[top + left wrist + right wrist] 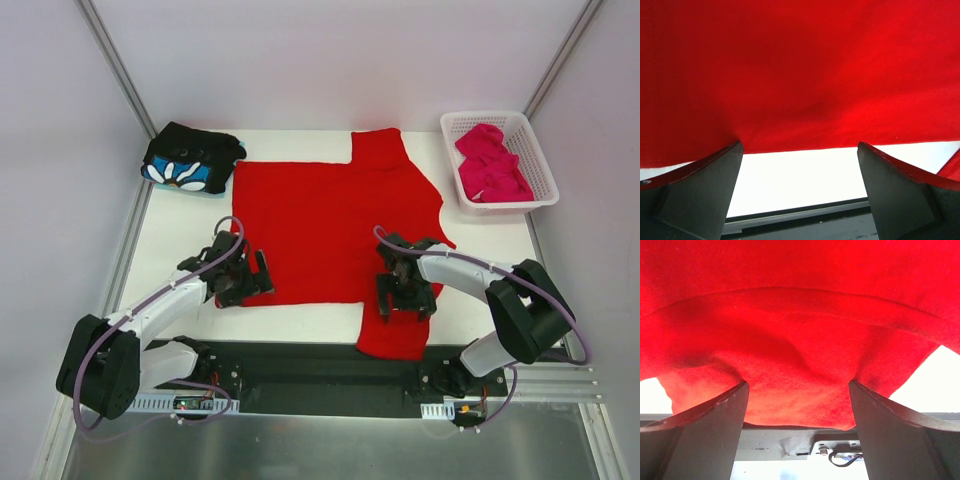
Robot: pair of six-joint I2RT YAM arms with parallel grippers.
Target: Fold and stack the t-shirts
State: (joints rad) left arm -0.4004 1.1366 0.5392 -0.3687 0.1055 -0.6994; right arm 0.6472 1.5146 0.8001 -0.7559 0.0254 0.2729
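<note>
Lying flat mid-table: red shirt (330,220). Left gripper (255,280) at its near left edge, fingers (700,190) fully spread, holding nothing. Right gripper (405,308) over the near sleeve (392,328), fingers (890,430) wide apart, holding nothing.

White lattice basket (541,170) sits in the far right corner of the table (180,240). A black mounting rail (320,375) runs along the near edge.

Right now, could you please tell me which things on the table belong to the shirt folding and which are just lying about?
Belongs to the job: red t-shirt, spread flat; black flowered t-shirt, folded; pink t-shirt, crumpled.
Lying about: white basket, holding the pink one.
</note>
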